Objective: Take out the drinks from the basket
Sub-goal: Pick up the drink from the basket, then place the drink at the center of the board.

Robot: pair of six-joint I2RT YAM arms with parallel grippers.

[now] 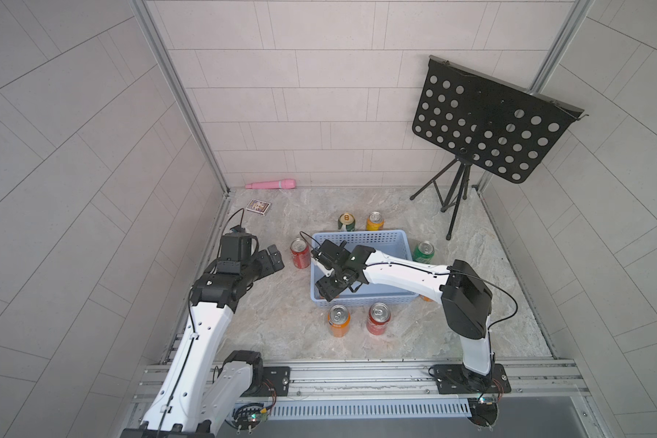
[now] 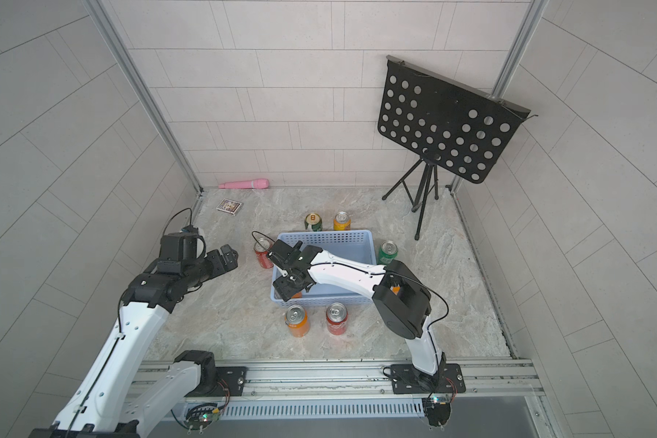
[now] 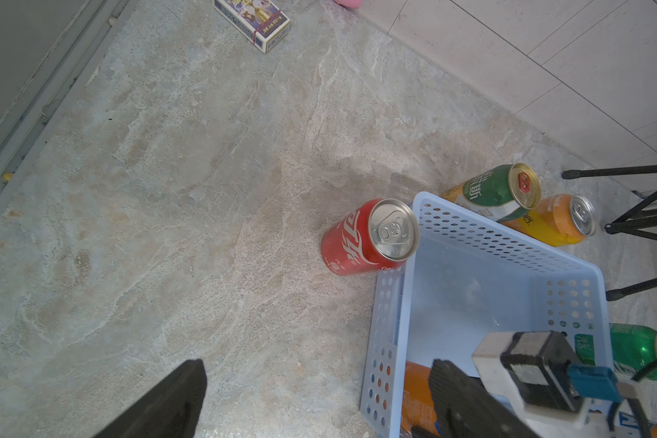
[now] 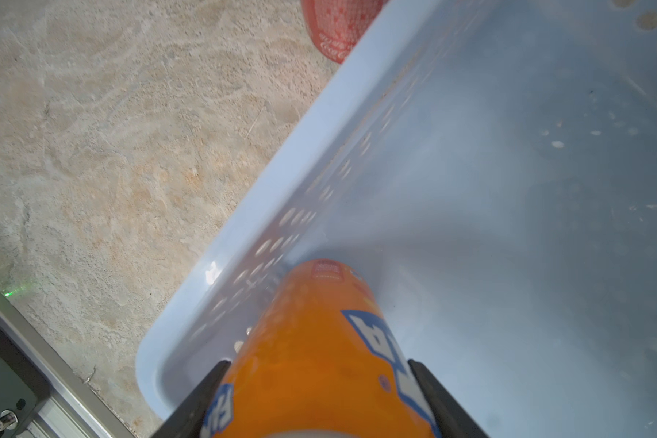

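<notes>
As orange can (image 4: 312,360) sits in basket (image 4: 281,182), right jaws clamp it | left jaws seemingly apart

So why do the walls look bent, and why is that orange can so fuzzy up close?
In both top views the wide lens bows the wall tiles toward the edges; in the right wrist view the orange can sits too near the lens, so it and the basket wall blur; the left wrist view is sharp on the red can.

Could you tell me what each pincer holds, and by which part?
The right pincer clamps the orange can by its sides; the left pincer holds nothing.
</notes>
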